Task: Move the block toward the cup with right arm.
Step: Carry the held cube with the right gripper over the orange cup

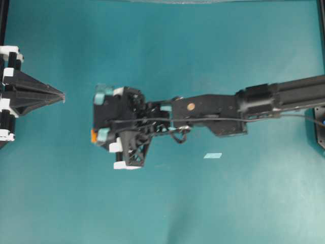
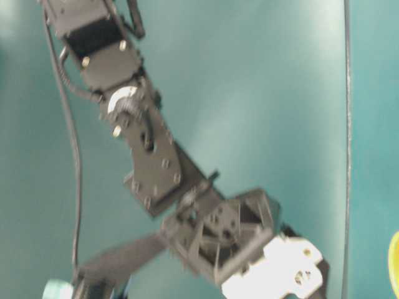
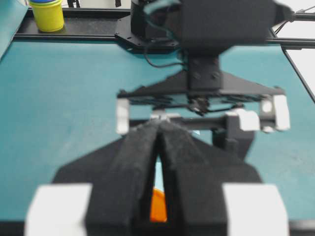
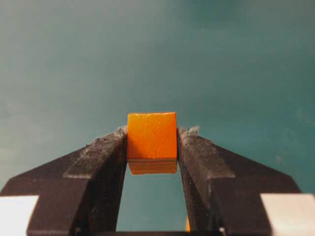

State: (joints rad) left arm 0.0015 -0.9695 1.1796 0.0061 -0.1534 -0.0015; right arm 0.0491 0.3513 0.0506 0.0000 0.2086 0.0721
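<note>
In the right wrist view the block (image 4: 152, 136), a small orange cube with a paler striped lower face, sits squeezed between my two black fingertips. My right gripper (image 4: 152, 142) is shut on it, over bare teal table. From overhead the right gripper (image 1: 97, 116) hangs at mid-left at the end of the long black right arm (image 1: 228, 107) and hides most or all of the block. A small orange patch (image 1: 93, 135) peeks out at its lower left edge; I cannot tell what it is. I cannot pick out the cup with certainty. My left gripper (image 1: 62, 96) rests shut at the far left.
A pale blue tape strip (image 1: 213, 155) lies right of centre. A yellow tub (image 3: 47, 14) with a blue top stands on the black rail at the table's far edge. An orange sliver (image 3: 157, 206) shows through the slit between the left gripper's fingers.
</note>
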